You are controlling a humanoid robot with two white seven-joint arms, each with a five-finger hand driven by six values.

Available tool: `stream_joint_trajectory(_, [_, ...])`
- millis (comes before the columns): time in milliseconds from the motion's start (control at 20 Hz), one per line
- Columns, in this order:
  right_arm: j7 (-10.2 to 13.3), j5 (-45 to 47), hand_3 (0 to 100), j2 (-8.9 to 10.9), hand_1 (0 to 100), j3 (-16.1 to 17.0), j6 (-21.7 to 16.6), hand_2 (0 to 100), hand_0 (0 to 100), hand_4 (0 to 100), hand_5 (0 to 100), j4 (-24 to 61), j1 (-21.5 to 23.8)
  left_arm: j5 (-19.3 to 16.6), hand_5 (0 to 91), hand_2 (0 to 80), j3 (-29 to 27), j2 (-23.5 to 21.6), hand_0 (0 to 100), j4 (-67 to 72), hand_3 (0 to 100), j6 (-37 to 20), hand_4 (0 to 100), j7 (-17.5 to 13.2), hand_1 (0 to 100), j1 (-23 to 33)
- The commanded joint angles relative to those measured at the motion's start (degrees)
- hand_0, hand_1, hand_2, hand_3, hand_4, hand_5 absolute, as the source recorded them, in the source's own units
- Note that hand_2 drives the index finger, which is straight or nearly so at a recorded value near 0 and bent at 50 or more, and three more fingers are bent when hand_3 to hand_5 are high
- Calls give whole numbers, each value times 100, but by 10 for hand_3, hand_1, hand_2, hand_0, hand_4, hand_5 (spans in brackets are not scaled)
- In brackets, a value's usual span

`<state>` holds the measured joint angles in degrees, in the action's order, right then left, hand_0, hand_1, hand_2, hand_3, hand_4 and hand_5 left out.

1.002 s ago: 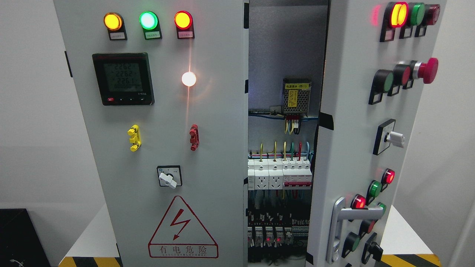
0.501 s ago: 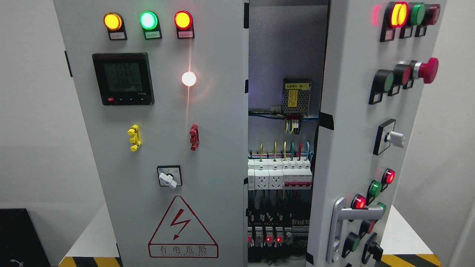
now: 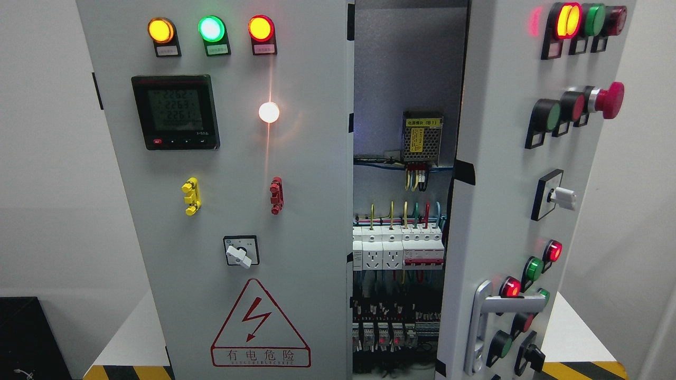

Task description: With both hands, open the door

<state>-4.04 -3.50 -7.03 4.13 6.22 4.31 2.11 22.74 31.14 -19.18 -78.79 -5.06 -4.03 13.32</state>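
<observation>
A grey electrical cabinet fills the head view. Its right door stands partly swung out toward me, with a silver lever handle low on its left edge and rows of lamps and push buttons on its face. The left panel is flush, carrying three lit lamps, a digital meter, a rotary switch and a lightning warning sign. Through the gap I see wiring, white breakers and a power supply. Neither of my hands shows anywhere.
The cabinet stands on a white surface edged with yellow-black hazard tape. A black box sits at the lower left. A red mushroom stop button juts out from the right door. White walls lie on both sides.
The door and cabinet have not moved. Only the meter digits and small red indicator lights low inside the cabinet flicker.
</observation>
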Motion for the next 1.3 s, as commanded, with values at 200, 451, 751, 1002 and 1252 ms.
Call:
stream_joint_trajectory(200, [0, 7, 0, 0, 0, 0, 2, 0, 191, 0, 0, 0, 0, 46, 0, 0, 340, -789, 0, -2737, 0, -21, 0, -2, 0, -558])
stream_joint_trajectory(451, [0, -2, 0, 0, 0, 0, 2, 0, 191, 0, 0, 0, 0, 554, 0, 0, 340, -763, 0, -3036, 0, -12, 0, -2, 0, -1024])
stream_joint_trajectory(751, [0, -2, 0, 0, 0, 0, 2, 0, 191, 0, 0, 0, 0, 1311, 0, 0, 340, -859, 0, -3362, 0, -12, 0, -2, 0, -1718])
stream_joint_trajectory(1002, [0, -2, 0, 0, 0, -9, 2, 0, 191, 0, 0, 0, 0, 2058, 0, 0, 419, -1114, 0, -3590, 0, -12, 0, -2, 0, -2289])
stream_joint_trajectory(1252, [0, 7, 0, 0, 0, -9, 2, 0, 191, 0, 0, 9, 0, 2717, 0, 0, 454, -1439, 0, -3740, 0, -12, 0, -2, 0, -2799])
